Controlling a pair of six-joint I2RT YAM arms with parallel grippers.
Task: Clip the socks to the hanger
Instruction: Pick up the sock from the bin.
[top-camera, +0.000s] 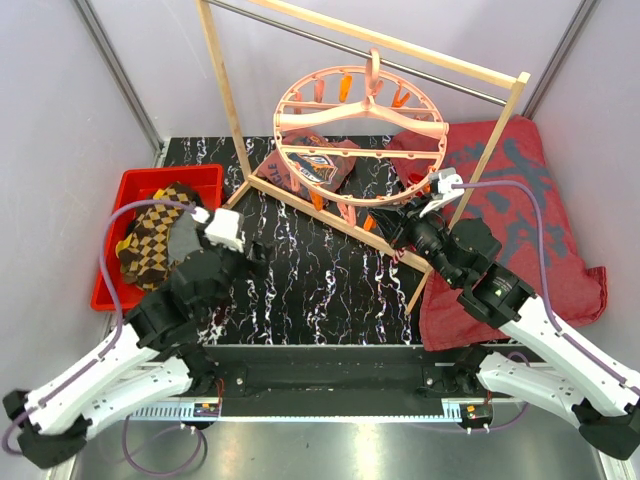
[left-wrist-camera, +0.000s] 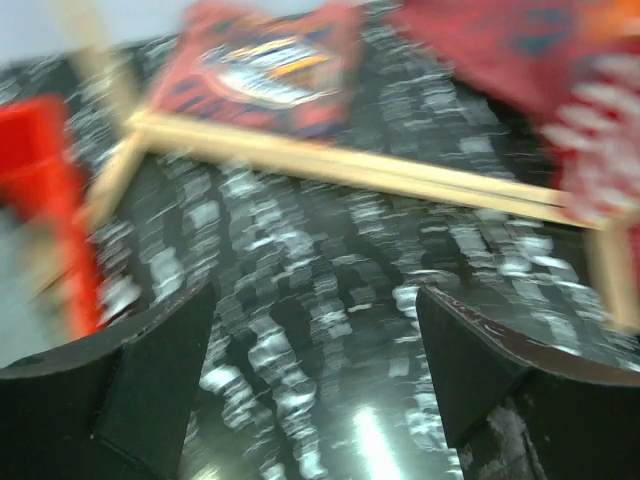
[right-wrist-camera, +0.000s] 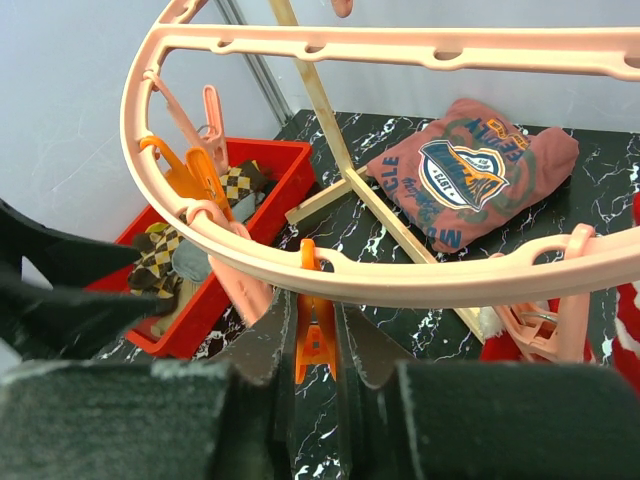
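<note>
Socks (top-camera: 152, 245), brown-tan argyle and plain grey, are heaped in a red bin (top-camera: 150, 183) at the left of the bench (top-camera: 320, 285). The hanger (top-camera: 350, 120), a salmon-pink ring with crossbars, is hung from a wooden rack (top-camera: 225, 90) at far centre. The jaws of the right gripper (right-wrist-camera: 315, 325) are clamped on an orange clip (right-wrist-camera: 318, 350) at its near rim. Those of the left gripper (left-wrist-camera: 315, 340) are held wide apart above the bench.

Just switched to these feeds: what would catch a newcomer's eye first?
The salmon-pink hanger hangs from the wooden rack at centre, and the right gripper is pinching an orange clip on its near rim. At left, an argyle sock lies in a red bin, near the open, empty left gripper.
</note>
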